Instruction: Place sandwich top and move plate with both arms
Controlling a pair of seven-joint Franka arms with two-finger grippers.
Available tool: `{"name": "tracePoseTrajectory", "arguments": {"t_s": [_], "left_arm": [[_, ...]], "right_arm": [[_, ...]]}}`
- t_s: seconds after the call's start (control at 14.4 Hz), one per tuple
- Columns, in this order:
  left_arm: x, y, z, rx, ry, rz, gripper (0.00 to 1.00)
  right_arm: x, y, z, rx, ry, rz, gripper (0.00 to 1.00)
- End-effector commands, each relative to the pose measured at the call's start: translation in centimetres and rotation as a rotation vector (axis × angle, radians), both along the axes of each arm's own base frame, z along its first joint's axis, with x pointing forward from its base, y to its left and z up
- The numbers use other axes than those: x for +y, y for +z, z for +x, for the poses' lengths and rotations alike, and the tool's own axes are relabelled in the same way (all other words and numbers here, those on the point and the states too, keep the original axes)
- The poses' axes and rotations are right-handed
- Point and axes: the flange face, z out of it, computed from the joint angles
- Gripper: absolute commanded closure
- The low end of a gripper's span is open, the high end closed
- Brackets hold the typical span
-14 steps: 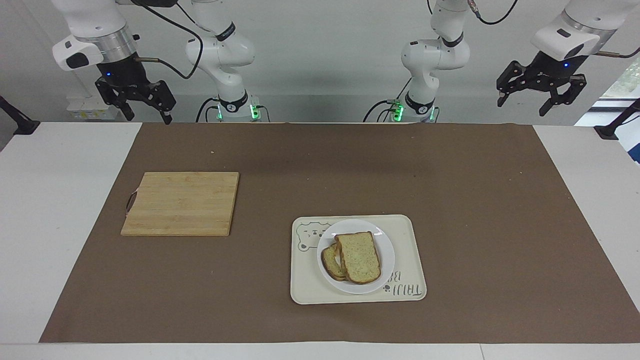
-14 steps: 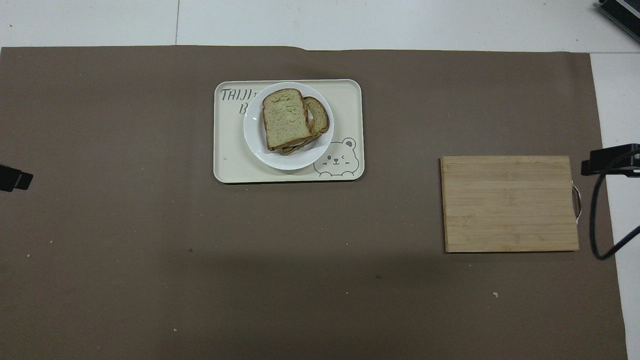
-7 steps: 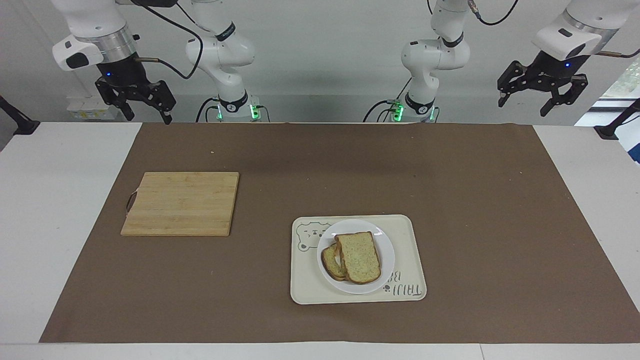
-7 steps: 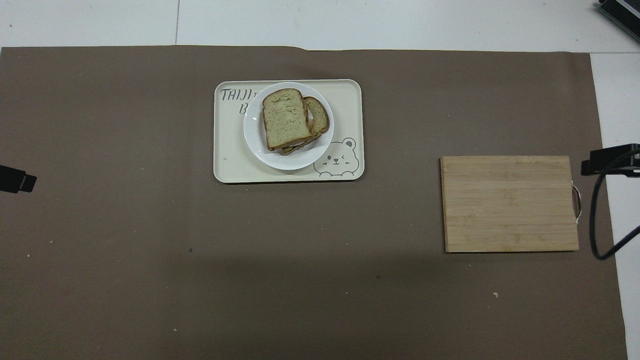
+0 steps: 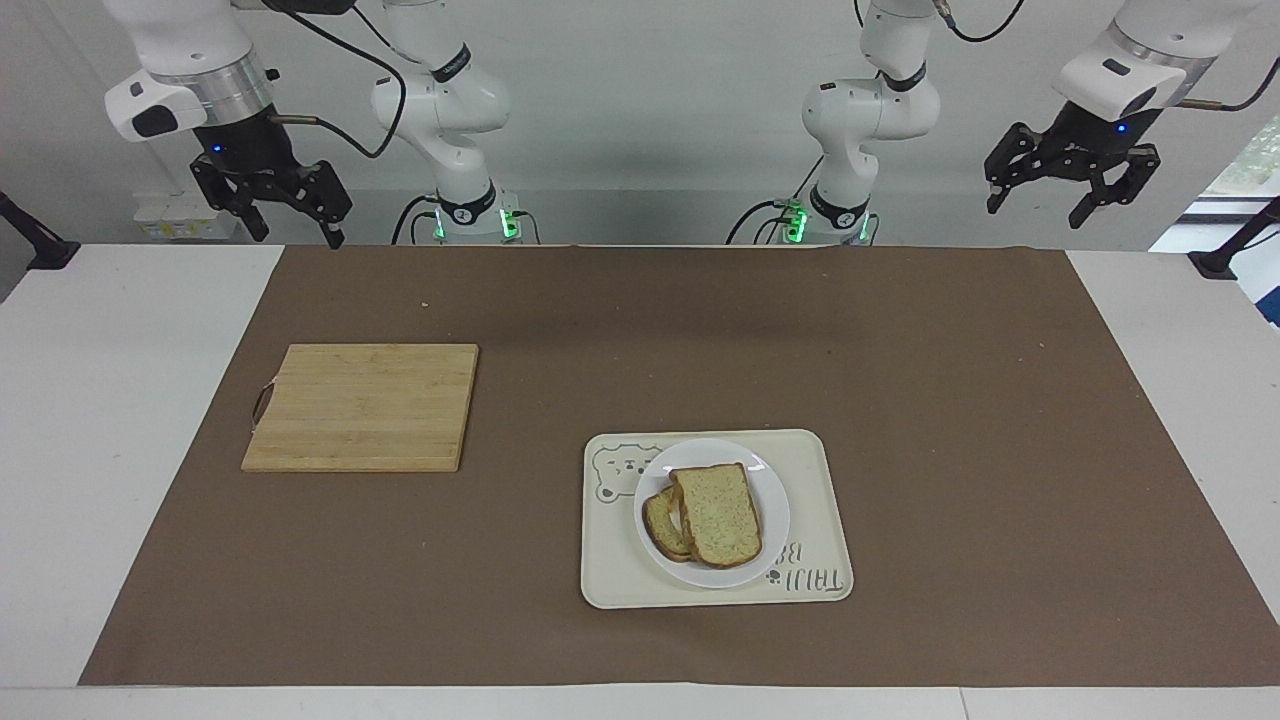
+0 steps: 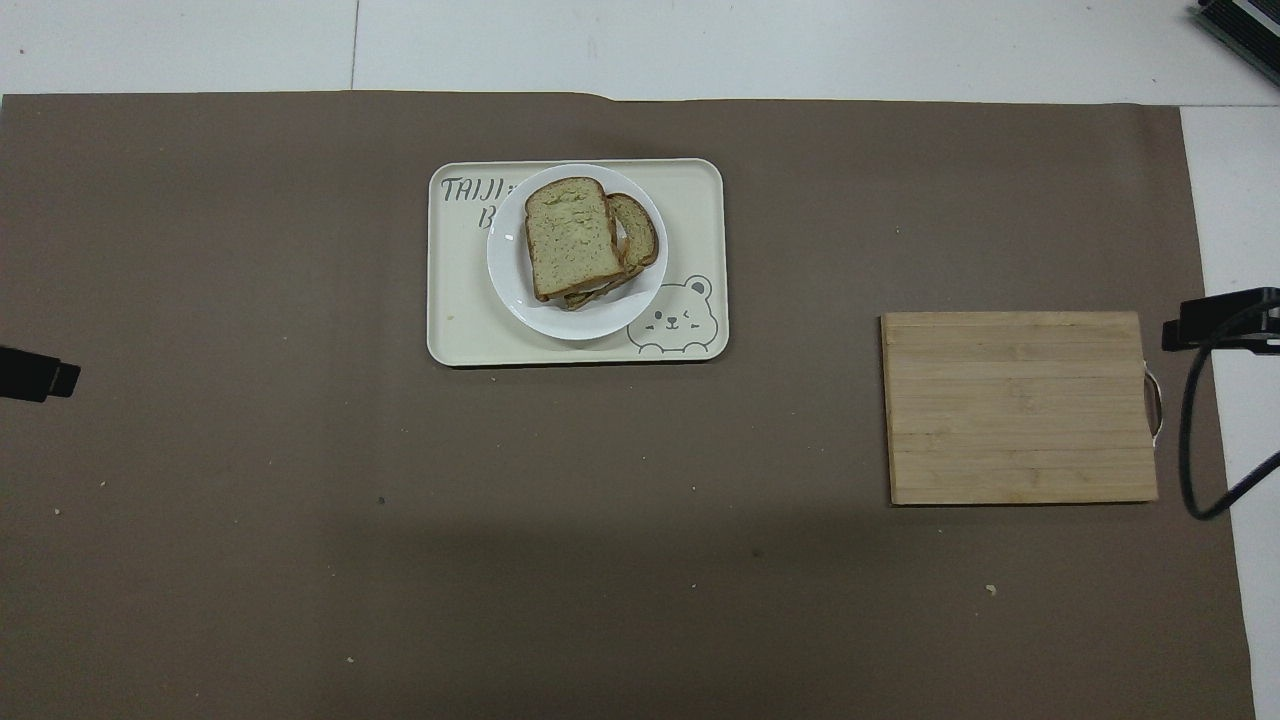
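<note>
The sandwich top (image 5: 716,514) lies on a lower slice (image 5: 661,524), shifted a bit, so the stack is done w/ both slices on the plate (image 5: 775,505). The plate sits in the cream tray (image 5: 820,570), farther from the robots than the cutting board (image 5: 362,406), which lies toward the right arm's end of the surface (image 5: 900,380). Left hand (image 5: 1070,185) and right hand (image 5: 290,215) hang high at the robots' edge, fingers apart, holding nothing, probably parked so nothing gets bumped. I judge the task about finished.
</note>
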Motion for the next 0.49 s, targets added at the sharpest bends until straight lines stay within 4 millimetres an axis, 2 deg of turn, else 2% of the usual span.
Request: {"name": "tracePoseTrajectory", "arguments": {"t_s": [0.0,0.42], "left_arm": [[-0.19,-0.08,-0.80,-0.023,0.066,0.035,0.00],[-0.26,0.17,-0.77,-0.031,0.088,0.023,0.00]], "right_arm": [[-0.13,0.13,-0.50,0.004,0.022,0.002,0.00],[-0.13,0.13,-0.50,0.004,0.023,0.002,0.00]]}}
